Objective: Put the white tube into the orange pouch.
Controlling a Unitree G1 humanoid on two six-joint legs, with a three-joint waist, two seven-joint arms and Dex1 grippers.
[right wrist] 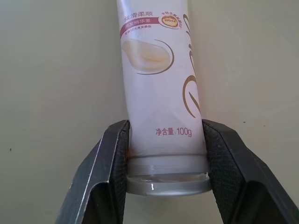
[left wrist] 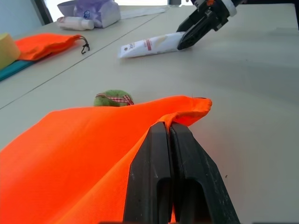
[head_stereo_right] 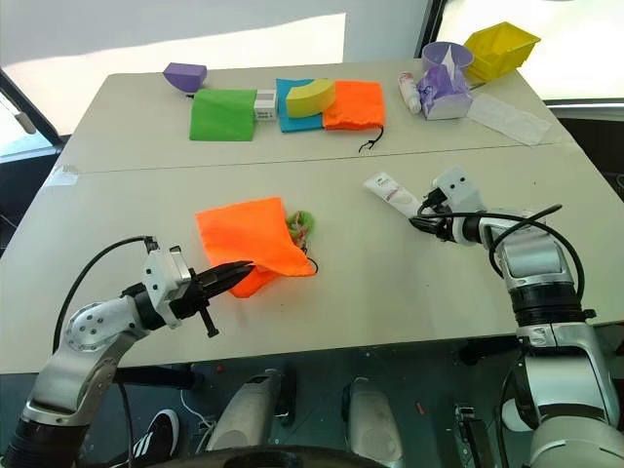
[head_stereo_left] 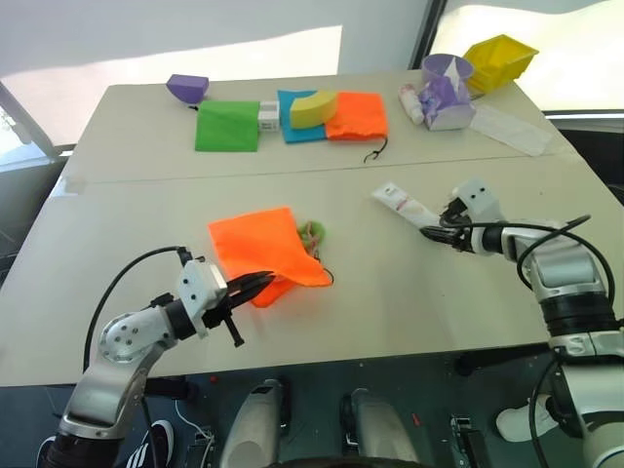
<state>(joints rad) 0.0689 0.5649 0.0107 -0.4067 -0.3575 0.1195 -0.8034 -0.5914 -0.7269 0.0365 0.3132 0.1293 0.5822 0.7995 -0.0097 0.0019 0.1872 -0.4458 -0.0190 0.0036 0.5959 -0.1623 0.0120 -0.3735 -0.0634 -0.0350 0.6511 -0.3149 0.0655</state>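
Right jaws clamping white tube [right wrist: 159, 93]

The table [head_stereo_left: 409, 302] carries the pouch [head_stereo_left: 258, 249], with the tube [head_stereo_left: 402, 204] gripped well to its right.

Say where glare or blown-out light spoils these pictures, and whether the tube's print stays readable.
Eye views: daylight behind the table whites out the background. Left wrist view: same washout behind, orange pouch evenly lit. Right wrist view: white tube sharp, print readable, small glint on its end.
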